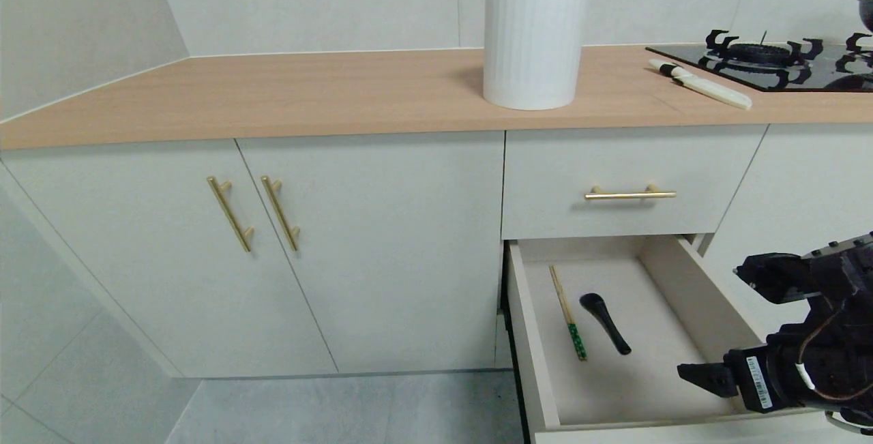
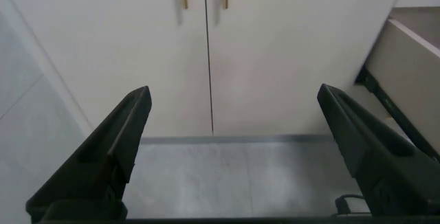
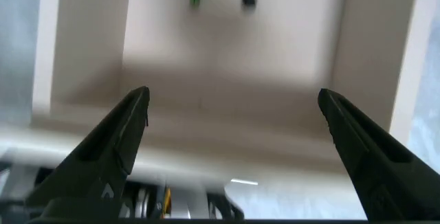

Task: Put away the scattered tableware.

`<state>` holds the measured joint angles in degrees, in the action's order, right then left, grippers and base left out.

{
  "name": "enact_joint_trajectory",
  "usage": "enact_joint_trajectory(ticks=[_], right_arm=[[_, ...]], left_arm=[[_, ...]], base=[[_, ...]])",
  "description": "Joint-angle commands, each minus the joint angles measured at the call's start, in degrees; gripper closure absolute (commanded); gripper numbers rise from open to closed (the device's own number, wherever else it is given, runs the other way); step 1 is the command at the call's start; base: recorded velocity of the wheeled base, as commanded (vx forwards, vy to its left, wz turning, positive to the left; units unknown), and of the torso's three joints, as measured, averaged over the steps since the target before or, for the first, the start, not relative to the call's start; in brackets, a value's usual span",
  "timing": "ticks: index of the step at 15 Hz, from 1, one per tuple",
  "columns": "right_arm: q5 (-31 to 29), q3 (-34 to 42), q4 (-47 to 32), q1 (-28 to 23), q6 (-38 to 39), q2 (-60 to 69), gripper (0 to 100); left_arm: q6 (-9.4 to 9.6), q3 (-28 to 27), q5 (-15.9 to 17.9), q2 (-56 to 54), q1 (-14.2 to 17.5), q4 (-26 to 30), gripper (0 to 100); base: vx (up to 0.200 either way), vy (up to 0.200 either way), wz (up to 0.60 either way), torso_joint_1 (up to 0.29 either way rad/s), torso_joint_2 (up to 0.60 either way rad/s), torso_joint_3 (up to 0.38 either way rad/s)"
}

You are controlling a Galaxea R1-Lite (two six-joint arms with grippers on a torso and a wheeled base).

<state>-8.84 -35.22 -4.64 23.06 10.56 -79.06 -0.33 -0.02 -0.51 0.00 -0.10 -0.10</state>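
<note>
Pale board forms the pulled-out drawer (image 1: pixel 526 321), which stands under a shut drawer with a brass handle (image 1: pixel 630 194). Two things lie on its floor, toward its left side. One is a pair of chopsticks (image 1: pixel 567 321), the other a spoon (image 1: pixel 605 322). They lie side by side, near each other but apart. The chopsticks are bamboo-coloured with green patterned ends, and those ends point to the drawer's front. The spoon is black all over, with its bowl toward the back and its handle toward the front.

On the wooden counter (image 1: pixel 307 93) stands a tall white ribbed jar (image 1: pixel 532 28). Farther right a white knife (image 1: pixel 702 84) with a black band lies just beside the black hob (image 1: pixel 771 58).

The right gripper (image 1: pixel 709 321) hangs over the drawer's front right corner, its fingers spread wide with nothing between them, touching nothing. The left gripper (image 2: pixel 234 97) is likewise spread wide and empty, facing the cupboard doors (image 2: pixel 206 45) and the grey floor (image 2: pixel 227 176).
</note>
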Motion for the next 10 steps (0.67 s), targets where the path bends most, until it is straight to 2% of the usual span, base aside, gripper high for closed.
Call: enact_joint_trajectory(ticks=[1, 7, 10], right_arm=[[0.14, -0.11, -0.54, 0.93, -0.01, -0.22, 0], [0.22, 1.38, -1.24, 4.45, -0.01, -1.63, 0], [0.22, 2.17, -3.44, 8.05, -0.01, -3.56, 0]], left_arm=[[-0.02, 0.02, -0.02, 0.09, 0.01, 0.01, 0], [0.07, 0.02, -0.02, 0.09, 0.01, 0.01, 0], [0.07, 0.02, -0.02, 0.09, 0.01, 0.01, 0]], base=[[0.000, 0.000, 0.00, 0.000, 0.00, 0.000], [0.000, 0.000, 0.00, 0.000, 0.00, 0.000], [0.000, 0.000, 0.00, 0.000, 0.00, 0.000]])
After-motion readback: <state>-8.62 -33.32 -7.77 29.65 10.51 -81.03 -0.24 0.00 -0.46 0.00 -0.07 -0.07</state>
